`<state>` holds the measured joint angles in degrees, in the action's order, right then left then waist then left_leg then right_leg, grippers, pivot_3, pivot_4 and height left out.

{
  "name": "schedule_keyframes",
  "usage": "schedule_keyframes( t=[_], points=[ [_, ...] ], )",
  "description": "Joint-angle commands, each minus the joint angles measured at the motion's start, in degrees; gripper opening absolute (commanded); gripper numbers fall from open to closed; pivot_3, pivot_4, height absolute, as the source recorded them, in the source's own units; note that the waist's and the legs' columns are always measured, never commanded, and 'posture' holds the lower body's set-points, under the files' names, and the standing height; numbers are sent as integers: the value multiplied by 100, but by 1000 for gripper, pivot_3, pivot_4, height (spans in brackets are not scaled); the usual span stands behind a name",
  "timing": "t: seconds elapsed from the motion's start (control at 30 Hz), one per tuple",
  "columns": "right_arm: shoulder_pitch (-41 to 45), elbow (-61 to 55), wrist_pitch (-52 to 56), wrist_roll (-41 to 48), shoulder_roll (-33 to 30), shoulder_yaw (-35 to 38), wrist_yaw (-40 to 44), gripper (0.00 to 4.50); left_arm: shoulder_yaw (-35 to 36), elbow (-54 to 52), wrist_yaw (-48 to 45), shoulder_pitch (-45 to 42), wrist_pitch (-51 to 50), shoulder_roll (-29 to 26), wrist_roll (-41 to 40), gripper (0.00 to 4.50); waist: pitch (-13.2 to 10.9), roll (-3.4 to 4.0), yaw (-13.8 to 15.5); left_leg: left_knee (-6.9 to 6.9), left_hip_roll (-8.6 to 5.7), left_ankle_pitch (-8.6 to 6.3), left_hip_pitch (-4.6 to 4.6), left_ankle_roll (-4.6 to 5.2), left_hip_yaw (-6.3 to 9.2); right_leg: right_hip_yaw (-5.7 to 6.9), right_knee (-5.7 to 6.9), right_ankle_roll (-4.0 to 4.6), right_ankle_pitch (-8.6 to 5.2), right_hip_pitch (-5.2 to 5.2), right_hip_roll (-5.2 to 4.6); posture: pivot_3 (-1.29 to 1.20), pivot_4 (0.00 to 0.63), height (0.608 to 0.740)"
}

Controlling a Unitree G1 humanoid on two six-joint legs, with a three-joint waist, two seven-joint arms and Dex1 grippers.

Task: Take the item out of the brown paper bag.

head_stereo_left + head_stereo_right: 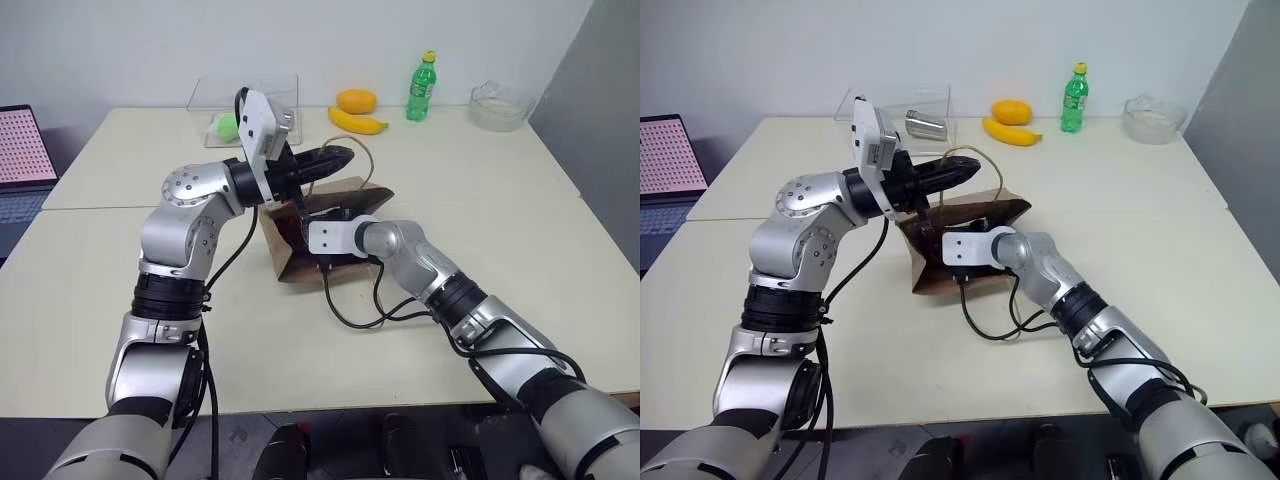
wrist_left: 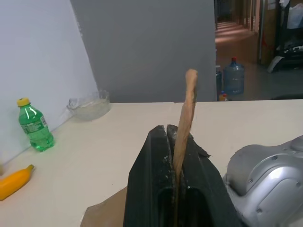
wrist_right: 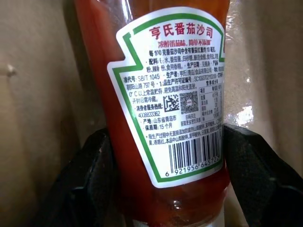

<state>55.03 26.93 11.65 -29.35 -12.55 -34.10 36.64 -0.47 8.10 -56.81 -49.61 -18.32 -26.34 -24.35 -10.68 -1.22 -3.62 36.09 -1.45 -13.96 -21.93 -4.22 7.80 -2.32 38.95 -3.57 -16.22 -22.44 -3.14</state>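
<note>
Red bottle [image 3: 165, 94] between black tool [image 3: 165, 189] fingers [image 3: 90, 179].

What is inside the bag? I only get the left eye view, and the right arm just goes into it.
Observer: A bottle of red sauce with a white, green-edged label. The right wrist view shows it up close, with the brown paper of the bag behind it.
Operator: Why does the bag stay open?
Observer: The left fingers are shut on its handle. In the left wrist view the tan strip is pinched between them.
Operator: What else am I missing?
Observer: A big water jug stands on the floor past the table, in the left wrist view.
</note>
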Motion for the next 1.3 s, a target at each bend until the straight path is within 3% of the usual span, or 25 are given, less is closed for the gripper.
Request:
schedule_keyframes(
  t=[0.03, 0.4, 0.67, 0.87, 1.03, 1.17, 1.3],
  points=[
    [-200, -1157, 180, 300, -97, 328, 419, 3009, 161, 168, 108, -147, 305, -73, 158, 0, 0, 1, 1, -1, 0, 0, 0, 0, -2, -1, 0, 0, 0, -2, 0, 0, 150, 740],
    [-782, -3197, 978, 1211, -684, 937, 1540, 2908, 150, 703, 247, -350, 843, -15, 502, 0, -1, 1, 27, 0, 0, 0, -15, 1, -1, 0, 2, 0, 0, -18, 0, 0, 150, 740],
    [-1017, -4261, 1182, 3006, -994, 1627, 2583, 2907, 101, 1068, 418, -494, 1133, 39, 789, 0, -1, 0, 28, 0, 0, -1, -18, 2, -2, 0, 2, 0, 0, -19, 0, 0, 150, 740],
    [-769, -4820, 1780, 4219, -863, 2175, 2590, 2907, 97, 1254, 514, -568, 1189, 123, 929, 0, -1, 0, 26, 1, 1, -1, -18, 2, -1, 1, 2, -1, 0, -19, 0, 0, 150, 740],
    [-519, -5130, 2566, 5233, -760, 3203, 1933, 2907, 113, 1238, 544, -537, 1190, 175, 948, 0, -1, 0, 37, 1, 1, -1, -20, 2, 2, 2, 2, 0, 1, -19, -1, 0, 150, 740],
    [-593, -4921, 2325, 4814, -1642, 3849, 1505, 2907, 142, 1148, 534, -451, 1171, 182, 906, 0, -1, 0, 59, 1, -3, -1, -20, 2, 1, 1, 1, 0, 1, -18, -3, 0, 150, 740],
    [-1102, -4133, 1516, 3804, -2858, 3867, 1195, 2907, 138, 1157, 531, -428, 1198, 186, 922, 0, -2, -2, 142, 1, -10, -2, -24, 3, -5, 0, -3, -1, 1, -18, -7, 0, 150, 740]
  ],
)
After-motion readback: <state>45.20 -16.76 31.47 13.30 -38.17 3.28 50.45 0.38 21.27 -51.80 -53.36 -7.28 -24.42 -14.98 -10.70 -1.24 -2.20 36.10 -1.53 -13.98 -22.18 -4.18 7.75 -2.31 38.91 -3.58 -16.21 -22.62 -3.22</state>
